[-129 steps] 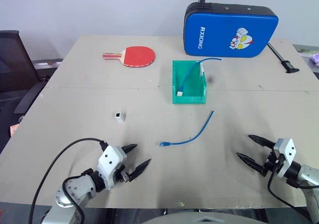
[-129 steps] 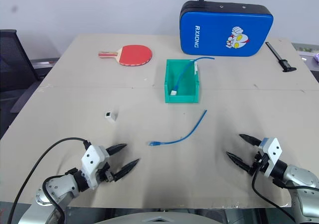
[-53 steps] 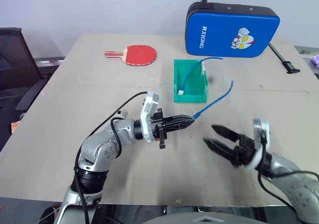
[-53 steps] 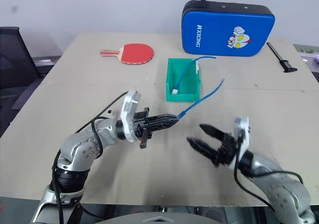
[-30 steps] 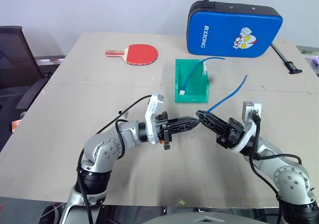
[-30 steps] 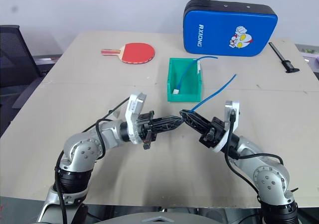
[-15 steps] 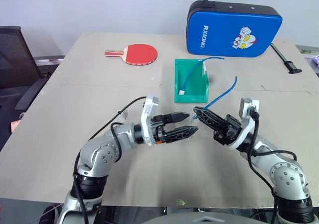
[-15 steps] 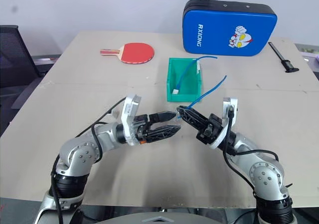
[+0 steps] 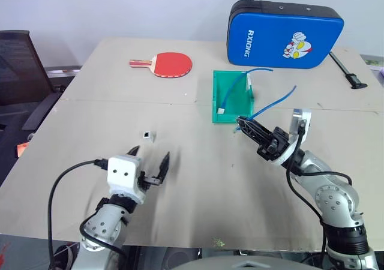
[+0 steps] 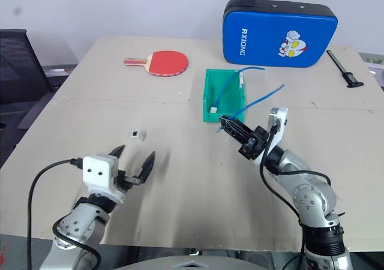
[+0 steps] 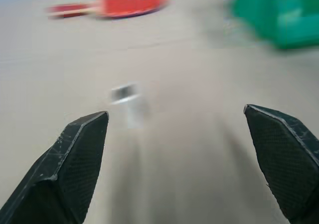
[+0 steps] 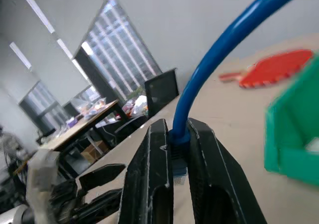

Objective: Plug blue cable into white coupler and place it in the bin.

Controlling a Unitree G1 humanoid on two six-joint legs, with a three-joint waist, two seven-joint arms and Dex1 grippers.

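Your right pincer (image 9: 242, 124) is clamping the blue cable (image 9: 275, 102) near its plug end, fingers pressed together on it. The cord is running up and away from that pincer, its long axis slanting past the bin's (image 9: 232, 115) right wall, free tip in the air. The bin is sitting just beyond the pincer's tips. Your left pincer (image 9: 151, 161) is standing wide apart, holding nothing; the white coupler (image 9: 146, 135) is lying just ahead of it on the surface (image 9: 198, 180), with bare room all around.
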